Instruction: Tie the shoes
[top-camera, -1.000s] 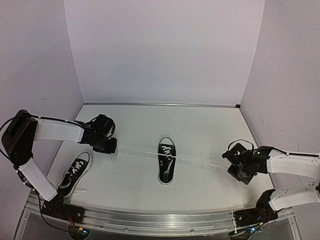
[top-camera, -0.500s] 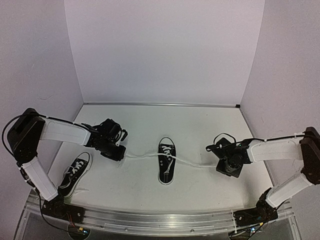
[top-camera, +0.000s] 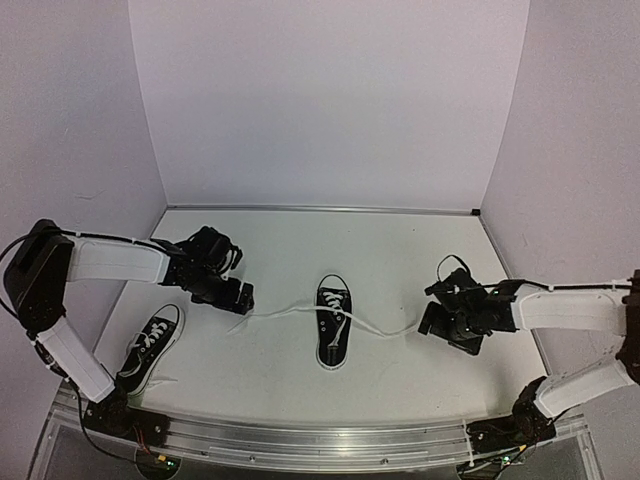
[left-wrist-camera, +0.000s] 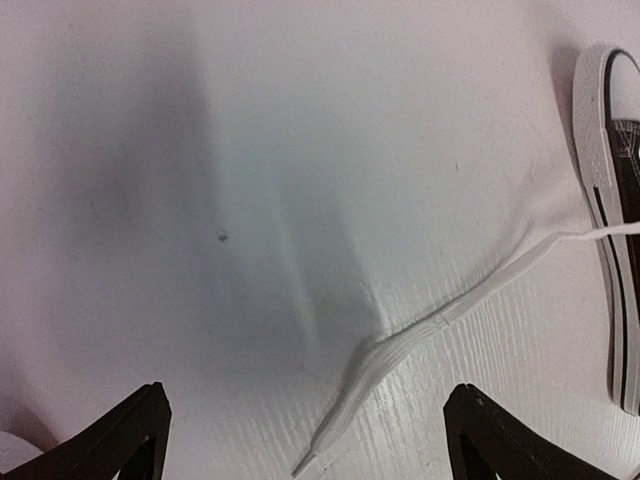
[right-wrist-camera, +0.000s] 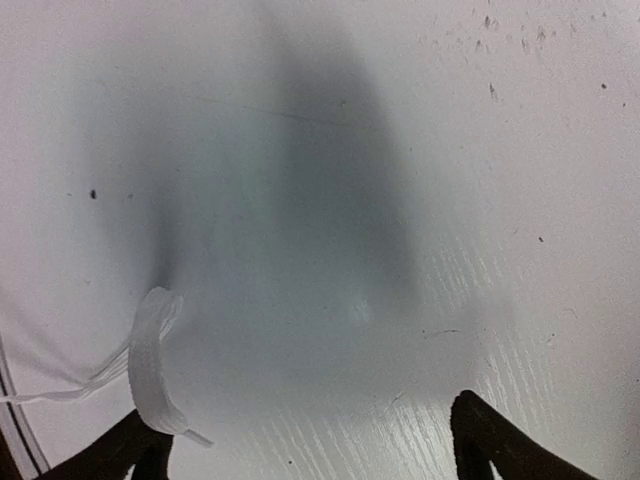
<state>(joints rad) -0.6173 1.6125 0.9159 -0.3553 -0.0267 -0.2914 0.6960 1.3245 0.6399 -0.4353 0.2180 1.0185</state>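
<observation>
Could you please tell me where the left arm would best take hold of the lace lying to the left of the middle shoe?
Probably near its free tip. The lace lies flat and slack on the table, running diagonally from the middle shoe to between the fingers of the open left gripper. Come straight down from above, fingers straddling its width.

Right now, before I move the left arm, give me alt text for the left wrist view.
A white lace lies loose on the white table, its end between the dark fingertips of the open left pincer, not gripped. It runs up and right to a black shoe with a white sole at the right edge.
</observation>
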